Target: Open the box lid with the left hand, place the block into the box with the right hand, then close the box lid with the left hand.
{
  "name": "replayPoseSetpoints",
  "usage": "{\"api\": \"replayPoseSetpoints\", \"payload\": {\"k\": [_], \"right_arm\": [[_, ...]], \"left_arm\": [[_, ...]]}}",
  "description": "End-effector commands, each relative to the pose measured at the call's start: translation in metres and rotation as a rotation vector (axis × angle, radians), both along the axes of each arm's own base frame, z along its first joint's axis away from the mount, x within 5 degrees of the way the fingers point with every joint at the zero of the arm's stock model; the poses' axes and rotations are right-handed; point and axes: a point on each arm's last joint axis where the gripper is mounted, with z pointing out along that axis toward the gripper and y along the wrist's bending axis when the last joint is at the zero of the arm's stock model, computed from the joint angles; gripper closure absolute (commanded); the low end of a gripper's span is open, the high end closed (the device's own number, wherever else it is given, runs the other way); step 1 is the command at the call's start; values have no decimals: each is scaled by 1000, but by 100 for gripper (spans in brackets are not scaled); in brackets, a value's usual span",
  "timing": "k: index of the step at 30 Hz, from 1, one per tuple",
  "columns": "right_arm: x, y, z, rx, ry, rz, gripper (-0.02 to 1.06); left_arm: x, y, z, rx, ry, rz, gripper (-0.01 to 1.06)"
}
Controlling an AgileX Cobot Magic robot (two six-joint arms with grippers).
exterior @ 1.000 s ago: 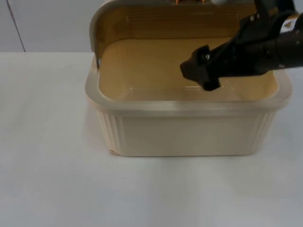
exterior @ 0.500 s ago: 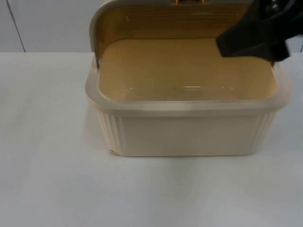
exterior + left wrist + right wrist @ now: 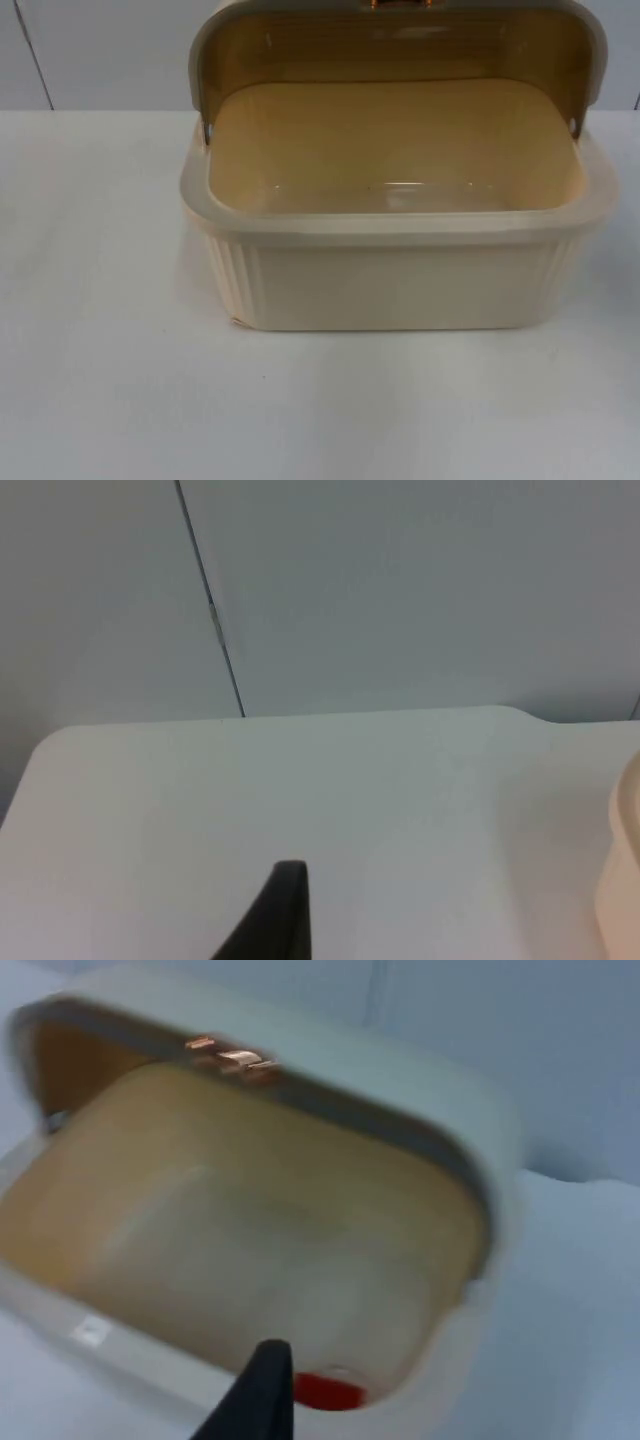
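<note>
Right hand [image 3: 262,1400] hangs near my open box [image 3: 400,270], block [image 3: 328,1391] inside; grip unreadable, like my left hand's [image 3: 275,920] above the surface [image 3: 300,790].

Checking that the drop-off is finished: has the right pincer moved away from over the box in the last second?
Yes. A second ago it hung over the open box; it has since withdrawn upward, out of the top view.

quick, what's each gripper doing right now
Left gripper: over the bare table beside the box; grip cannot be told.
Right gripper: near the open box, block inside; grip cannot be told.
</note>
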Motion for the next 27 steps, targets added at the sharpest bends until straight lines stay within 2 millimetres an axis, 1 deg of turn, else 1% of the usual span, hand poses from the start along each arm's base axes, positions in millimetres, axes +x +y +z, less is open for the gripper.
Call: {"api": "replayPoseSetpoints", "payload": {"k": [1, 2, 7, 8, 10, 12, 16, 19, 21, 23, 24, 25, 27], "right_arm": [[-10, -23, 10, 11, -26, -105, 0], [-10, -23, 10, 11, -26, -105, 0], [-28, -63, 22, 8, -78, -322, 0], [-28, -63, 22, 8, -78, -322, 0], [-36, -74, 27, 10, -108, -395, 0], [-40, -80, 28, -10, -114, -431, 0], [-42, -82, 27, 3, -102, -464, 0], [-42, -82, 26, 2, -95, -465, 0], [-43, -82, 25, 0, -77, -466, 0], [-42, -82, 20, -1, -61, -466, 0], [-43, -82, 18, 0, -57, -467, 0], [-43, -82, 18, 0, -57, -467, 0], [-42, -82, 12, 12, -43, -474, 0]], "left_arm": [[0, -2, 2, -13, -3, -5, 0], [0, -2, 2, -13, -3, -5, 0], [0, -2, 2, -21, -2, -4, 0], [0, -2, 2, -21, -2, -4, 0], [0, -2, 2, -20, -2, -4, 0], [0, -2, 2, -28, 0, -3, 0], [-1, -4, 1, -49, 4, -3, 0], [-5, -7, 3, -19, 12, -29, 0], [-14, -13, 7, 35, 15, -75, 0], [-25, -18, 16, 63, -15, -118, 0], [-31, -18, 21, 61, -30, -124, 0], [-31, -18, 21, 61, -30, -124, 0], [-42, -15, 29, 56, -50, -119, 0]]}}
